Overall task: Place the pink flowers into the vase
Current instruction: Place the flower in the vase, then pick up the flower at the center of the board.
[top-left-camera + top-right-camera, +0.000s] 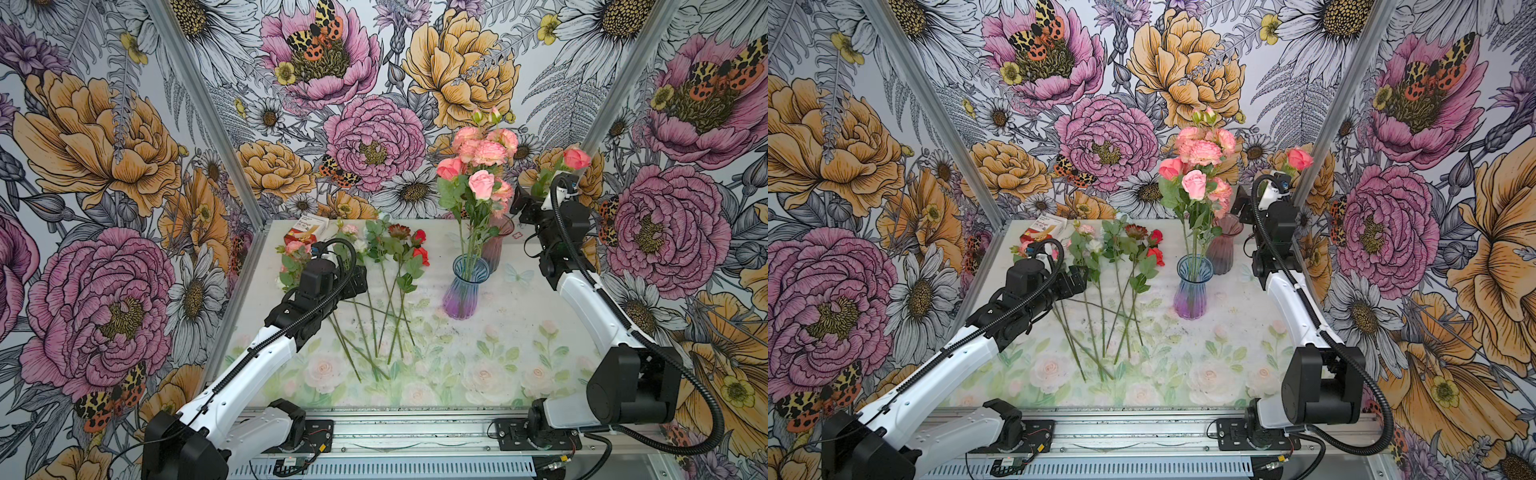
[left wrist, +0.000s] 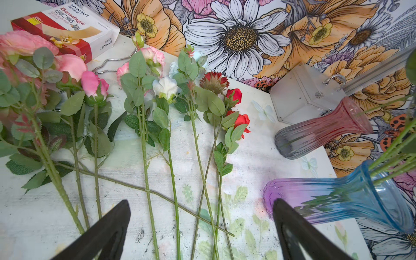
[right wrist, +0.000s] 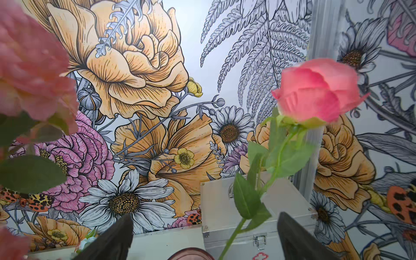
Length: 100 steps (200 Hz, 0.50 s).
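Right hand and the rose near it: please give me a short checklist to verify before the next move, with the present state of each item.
1. Right hand open: ok; the rose stem runs free through the gap.
2. Rose stem inside a vase: cannot tell; its lower end is hidden.
3. Blue vase upright: ok; it holds several pink flowers.
4. Left hand open: ok; it hangs above the table.
5. All pink flowers off the table: not ok; pink blooms lie by the bandage box.
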### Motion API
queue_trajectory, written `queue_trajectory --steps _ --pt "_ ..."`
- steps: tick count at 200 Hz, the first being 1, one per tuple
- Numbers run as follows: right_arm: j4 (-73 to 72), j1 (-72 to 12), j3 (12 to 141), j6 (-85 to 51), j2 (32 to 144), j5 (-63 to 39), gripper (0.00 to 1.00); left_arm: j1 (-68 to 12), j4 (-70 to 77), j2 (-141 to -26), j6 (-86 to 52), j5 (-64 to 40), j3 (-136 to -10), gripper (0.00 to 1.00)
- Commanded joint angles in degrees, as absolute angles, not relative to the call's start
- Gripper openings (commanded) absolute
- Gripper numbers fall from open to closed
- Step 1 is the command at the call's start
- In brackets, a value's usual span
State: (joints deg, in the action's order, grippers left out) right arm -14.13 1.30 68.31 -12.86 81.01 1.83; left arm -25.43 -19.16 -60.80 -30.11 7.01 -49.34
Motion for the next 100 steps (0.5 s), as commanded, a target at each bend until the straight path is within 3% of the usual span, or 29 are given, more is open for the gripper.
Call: queue_trajectory --steps 1,40,100 --pt "-11.37 0.87 66.93 -12.82 78.15 4.03 0.99 -25.14 -20.67 -59.58 -30.21 8.11 -50.48 0.99" --pt "-8.76 0.81 64.91 -12.51 71.98 6.93 0.99 -23.58 -22.34 -59.13 -30.81 7.45 -50.48 0.99" --pt "-2.12 -2.95 67.95 -12.01 59.7 6.07 1.0 -13.91 -29.61 -67.05 -33.75 -2.11 -53.17 0.99"
